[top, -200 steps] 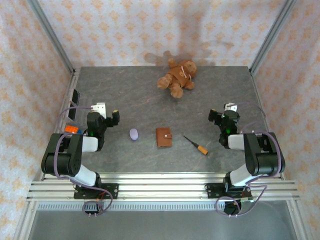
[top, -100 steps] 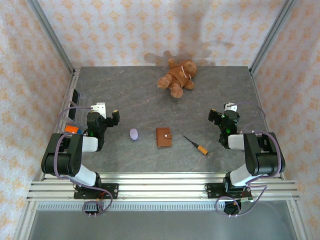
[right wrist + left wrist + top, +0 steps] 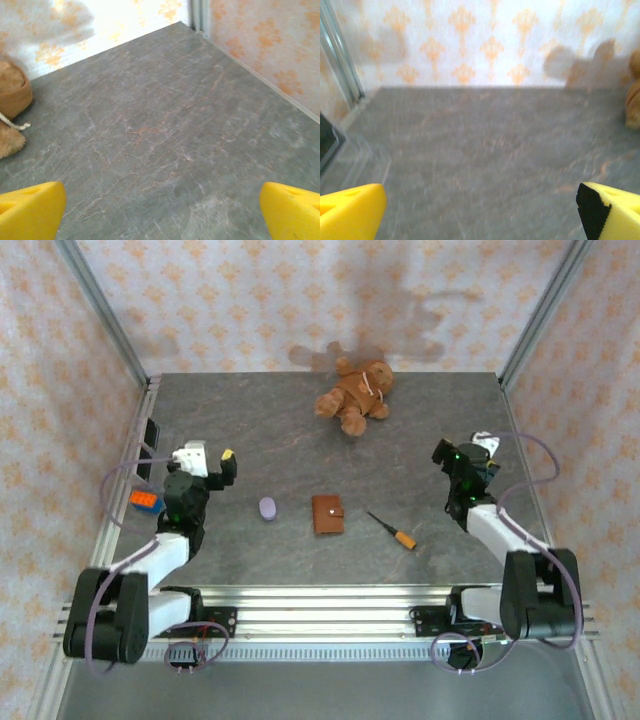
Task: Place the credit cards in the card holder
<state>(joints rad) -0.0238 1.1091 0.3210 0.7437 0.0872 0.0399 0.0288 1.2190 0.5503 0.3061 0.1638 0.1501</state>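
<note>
The table holds a teddy bear at the back. The left gripper and right gripper stand wide open and empty, flanking the shut card holder mid-table (snap tab across its front). Pin it with one claw and unsnap it with the other. The credit cards may be the dark slips at the left edge.

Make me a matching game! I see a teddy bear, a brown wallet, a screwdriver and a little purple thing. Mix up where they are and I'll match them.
Things:
1. teddy bear
2. card holder
3. screwdriver
4. purple blob

Places:
A. in the middle, between two small things
B. at the far end of the table
C. just left of the card holder
D. just right of the card holder

Right pairs: 1-B, 2-A, 3-D, 4-C.
</note>
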